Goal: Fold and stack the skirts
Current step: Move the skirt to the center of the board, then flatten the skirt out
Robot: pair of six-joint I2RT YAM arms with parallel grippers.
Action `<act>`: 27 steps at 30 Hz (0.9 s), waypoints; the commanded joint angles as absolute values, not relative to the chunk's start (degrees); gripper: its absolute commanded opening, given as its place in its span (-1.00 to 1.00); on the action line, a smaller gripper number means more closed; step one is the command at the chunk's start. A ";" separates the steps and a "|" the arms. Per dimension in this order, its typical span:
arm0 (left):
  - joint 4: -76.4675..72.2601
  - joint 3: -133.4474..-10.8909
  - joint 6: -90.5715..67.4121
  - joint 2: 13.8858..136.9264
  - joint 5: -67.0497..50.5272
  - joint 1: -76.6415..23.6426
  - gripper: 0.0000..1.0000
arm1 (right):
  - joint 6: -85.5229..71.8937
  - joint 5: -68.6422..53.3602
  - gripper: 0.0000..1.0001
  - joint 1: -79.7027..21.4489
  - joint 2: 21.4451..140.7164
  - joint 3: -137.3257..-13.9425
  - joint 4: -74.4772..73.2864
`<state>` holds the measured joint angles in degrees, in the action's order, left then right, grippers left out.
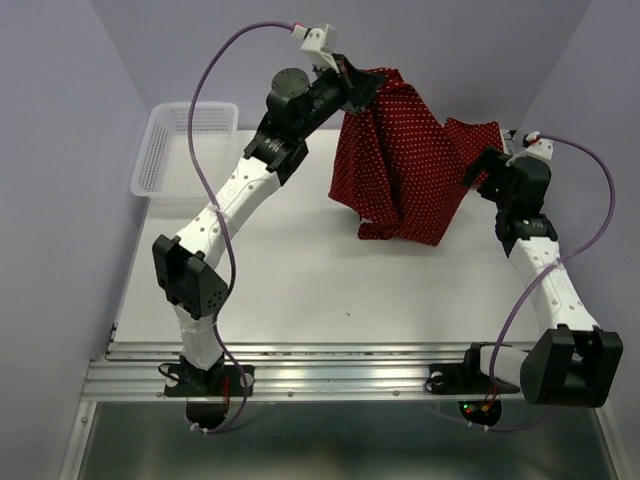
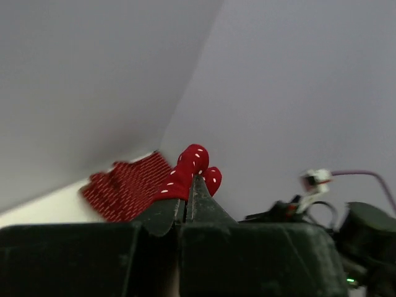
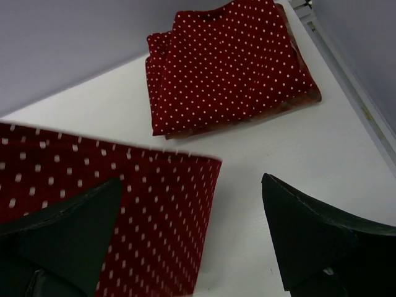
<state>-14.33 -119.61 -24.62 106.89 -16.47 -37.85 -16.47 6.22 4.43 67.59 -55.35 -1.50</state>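
Dark red soft cloth with tiny white dots, the skirt [image 1: 400, 170] hangs below the left jaws. Its lower hem swings free above the white desk [image 1: 300, 290], nearer than both sets of jaws. The right jaws are spread fully wide and hold nothing, and the skirt's loose edge [image 3: 154, 204] reaches partway into their gap from the left-hand finger.

The step in hand looks to be swinging the skirt out with the left arm and letting go, to lay it on the desk. I judge both sets of jaws should next close on the upper edge, level with each other, rather than mid-panel. Both arms would then draw apart until the cloth is taut, keeping short of the folded pile of dotted skirts [image 3: 229, 62] lying beyond the right jaws.

The right arm sits low with its elbow bent and its wrist tilted toward the desk. The left arm reaches high and far, its jaws pressed tight on a small bunch of the skirt.
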 commanded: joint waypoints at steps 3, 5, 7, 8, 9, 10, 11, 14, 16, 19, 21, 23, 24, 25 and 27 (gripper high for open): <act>-12.59 -108.35 -31.02 107.82 -10.11 -22.88 -0.92 | -15.56 6.07 1.00 4.13 71.36 -59.50 -5.18; -3.47 -112.74 -29.88 115.29 -11.86 -20.75 -0.38 | -14.59 1.86 1.00 4.13 72.68 -61.34 -6.41; 3.31 -121.41 -27.88 119.51 -13.79 -19.69 0.97 | -14.33 -1.91 1.00 4.13 73.74 -62.14 -6.94; 7.60 -123.29 -26.38 121.71 -13.71 -19.51 0.97 | -14.33 -4.37 1.00 4.13 74.78 -62.40 -7.29; 8.17 -124.27 -25.50 121.90 -13.19 -19.51 0.97 | -14.24 -5.44 1.00 4.13 75.14 -62.92 -7.38; 8.09 -123.58 -24.88 121.64 -13.10 -19.51 0.97 | -14.24 -7.02 1.00 4.13 75.84 -63.10 -7.64; 8.00 -122.62 -24.96 121.12 -12.23 -19.51 0.97 | -14.24 -7.64 1.00 4.13 75.85 -63.37 -7.82; 4.84 -116.47 -23.91 115.34 -8.19 -19.42 0.97 | -14.41 -9.40 1.00 4.13 77.43 -64.16 -8.44; 5.09 -113.48 -22.24 113.56 -5.54 -19.42 0.97 | -14.94 -10.02 1.00 4.13 78.39 -64.60 -9.05; 8.52 -109.01 -21.36 110.49 -3.43 -19.51 0.97 | -16.52 -10.81 1.00 4.13 80.58 -64.86 -9.40; 9.93 -104.96 -21.88 107.94 -2.73 -19.51 0.97 | -17.57 -11.86 1.00 4.13 81.82 -64.95 -9.41; 9.67 -97.76 -23.11 105.31 -3.16 -19.51 0.97 | -18.28 -13.52 1.00 4.13 83.67 -65.30 -9.32; 9.41 -93.12 -23.20 104.60 -3.69 -19.60 0.97 | -19.41 -14.06 1.00 4.13 84.37 -65.48 -9.23; 9.23 -91.16 -23.12 104.15 -3.43 -19.51 0.97 | -19.95 -14.58 1.00 3.61 85.07 -65.65 -9.14; 9.40 -88.69 -23.64 104.06 -1.68 -19.42 0.97 | -21.26 -16.69 1.00 3.60 87.00 -65.39 -7.74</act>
<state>8.56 -94.26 -23.62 104.05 -4.27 -19.77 -18.37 -12.49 4.25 85.06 -62.85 -9.10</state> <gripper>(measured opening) 0.985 0.995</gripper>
